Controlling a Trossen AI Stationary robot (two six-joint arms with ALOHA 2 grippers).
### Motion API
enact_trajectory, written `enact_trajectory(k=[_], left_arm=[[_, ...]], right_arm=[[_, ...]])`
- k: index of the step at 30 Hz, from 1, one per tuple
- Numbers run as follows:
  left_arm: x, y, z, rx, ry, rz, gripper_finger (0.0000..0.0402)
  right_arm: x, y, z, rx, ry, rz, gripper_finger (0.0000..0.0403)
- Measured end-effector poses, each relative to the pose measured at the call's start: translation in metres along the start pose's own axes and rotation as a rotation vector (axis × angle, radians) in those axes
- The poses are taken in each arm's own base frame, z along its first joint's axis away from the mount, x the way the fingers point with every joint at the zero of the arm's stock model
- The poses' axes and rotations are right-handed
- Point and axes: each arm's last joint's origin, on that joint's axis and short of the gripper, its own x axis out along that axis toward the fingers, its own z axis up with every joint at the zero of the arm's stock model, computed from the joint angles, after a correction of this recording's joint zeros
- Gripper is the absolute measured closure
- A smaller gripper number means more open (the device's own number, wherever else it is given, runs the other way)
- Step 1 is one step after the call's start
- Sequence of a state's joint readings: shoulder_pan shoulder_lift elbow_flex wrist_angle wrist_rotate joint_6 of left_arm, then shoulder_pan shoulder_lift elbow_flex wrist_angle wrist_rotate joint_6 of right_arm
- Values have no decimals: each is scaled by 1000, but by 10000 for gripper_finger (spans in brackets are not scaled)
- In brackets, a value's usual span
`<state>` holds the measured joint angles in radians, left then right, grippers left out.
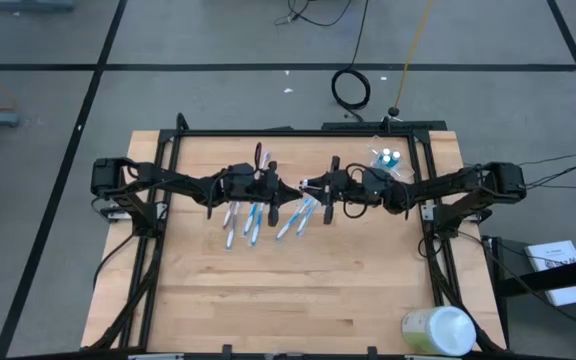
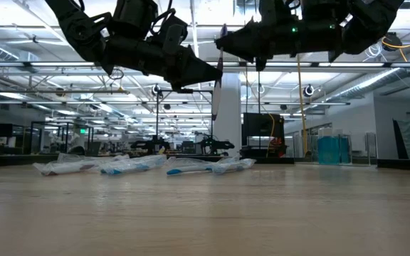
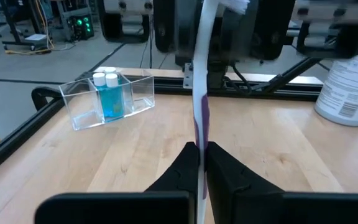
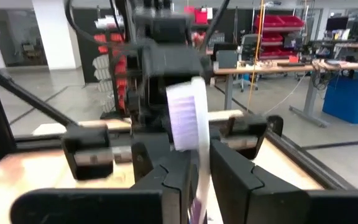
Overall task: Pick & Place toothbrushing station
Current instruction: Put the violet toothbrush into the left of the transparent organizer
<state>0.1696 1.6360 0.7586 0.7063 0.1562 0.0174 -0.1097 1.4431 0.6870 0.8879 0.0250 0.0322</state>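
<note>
I see both pincers clamped on one purple-and-white toothbrush (image 3: 201, 93): left pincer (image 3: 202, 152) and right pincer (image 4: 201, 163), raised above the surface (image 1: 298, 300).

A white-and-purple toothbrush (image 3: 201, 93) stands roughly upright above the table, held in the air between the two arms near the middle. Several blue-and-white toothbrushes (image 1: 253, 217) lie loosely side by side on the wooden table just below it. A clear plastic cup (image 1: 391, 162) holding white-capped tubes (image 3: 105, 79) sits at the far right.
</note>
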Motion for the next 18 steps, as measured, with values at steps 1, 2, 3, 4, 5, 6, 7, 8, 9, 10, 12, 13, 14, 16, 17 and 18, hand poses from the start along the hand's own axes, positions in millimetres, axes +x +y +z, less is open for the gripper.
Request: enact_trajectory(k=[1, 2, 3, 4, 5, 6, 7, 8, 9, 10, 12, 13, 14, 16, 17, 18], left_arm=[[0, 0, 0, 1, -5, 1, 384], [0, 0, 1, 1, -6, 1, 378], [0, 0, 1, 0, -5, 1, 373], [0, 0, 0, -2, -4, 1, 370], [0, 0, 0, -4, -4, 1, 368], [0, 0, 0, -3, -5, 1, 369], [0, 0, 0, -3, -6, 1, 372], [0, 0, 0, -4, -6, 0, 376], [0, 0, 0, -4, -4, 0, 381], [0, 0, 0, -4, -4, 0, 386], [0, 0, 0, -4, -5, 0, 391], [0, 0, 0, -4, -5, 0, 391], [0, 0, 0, -4, -5, 0, 391], [0, 0, 0, -6, -5, 0, 380], [0, 0, 0, -7, -6, 0, 375], [0, 0, 0, -7, -5, 0, 370]], right_arm=[[0, 0, 1, 0, -3, 0, 353], [0, 0, 0, 0, 0, 0, 353], [0, 0, -1, 0, 7, 0, 353], [0, 0, -1, 0, 12, 0, 353], [0, 0, -2, 0, 13, 0, 353], [1, 0, -3, 0, 10, 0, 353], [2, 0, -4, 0, 14, 0, 353], [2, 0, -6, 0, 26, -1, 353], [2, 0, -7, 0, 31, -1, 353], [2, 0, -6, 3, 26, -1, 353], [2, 0, -5, 4, 16, -1, 353], [2, 0, -5, 4, 16, -1, 353], [2, 0, -5, 4, 21, -1, 353], [2, 0, -6, 4, 23, -1, 356], [2, 0, -6, 4, 21, -1, 358], [2, 0, -5, 2, 21, -1, 361]])
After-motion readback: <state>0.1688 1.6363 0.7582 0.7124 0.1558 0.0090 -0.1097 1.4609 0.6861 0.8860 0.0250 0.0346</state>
